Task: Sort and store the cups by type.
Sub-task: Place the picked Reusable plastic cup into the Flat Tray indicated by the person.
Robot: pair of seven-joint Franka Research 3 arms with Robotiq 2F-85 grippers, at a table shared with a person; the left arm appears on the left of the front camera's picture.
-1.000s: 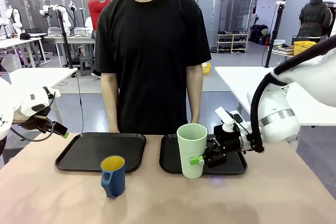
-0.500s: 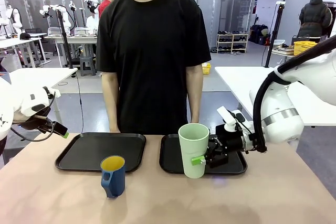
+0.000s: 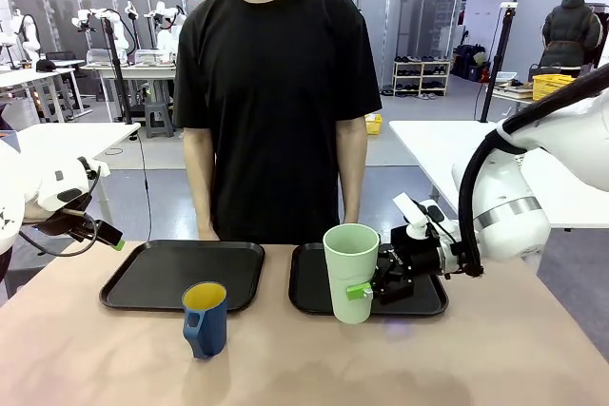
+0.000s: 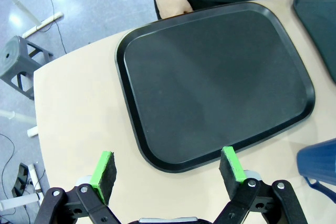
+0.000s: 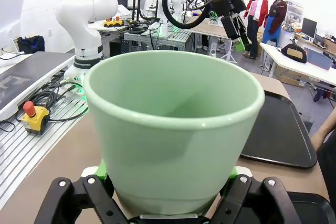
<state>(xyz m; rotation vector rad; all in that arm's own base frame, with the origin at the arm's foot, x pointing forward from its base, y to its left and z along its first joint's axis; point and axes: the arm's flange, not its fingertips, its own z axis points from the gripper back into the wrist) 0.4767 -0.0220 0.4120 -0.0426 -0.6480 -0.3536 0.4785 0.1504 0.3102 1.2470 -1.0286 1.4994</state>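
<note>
Front view: a person (image 3: 276,92) in a black T-shirt stands at the far side of a beige worktop (image 3: 304,368) that carries two black trays side by side. The right gripper (image 3: 360,290) reaches in from the right and is clamped low on a tall mint-green tumbler (image 3: 350,273), held upright over the near-left corner of the right tray (image 3: 306,278). The tumbler's base rests on nothing. Compared with a second ago, the tumbler and gripper have shifted very slightly to the right.

A dark blue mug (image 3: 206,319) with a yellow inside stands on the worktop just in front of the left tray (image 3: 143,278), where it stood before. The left gripper (image 3: 107,235) hangs off the worktop's left edge, unmoved.

Left wrist view: the left gripper (image 4: 168,170) has its green pads wide apart and holds nothing, above the near edge of the left tray (image 4: 210,77).
</note>
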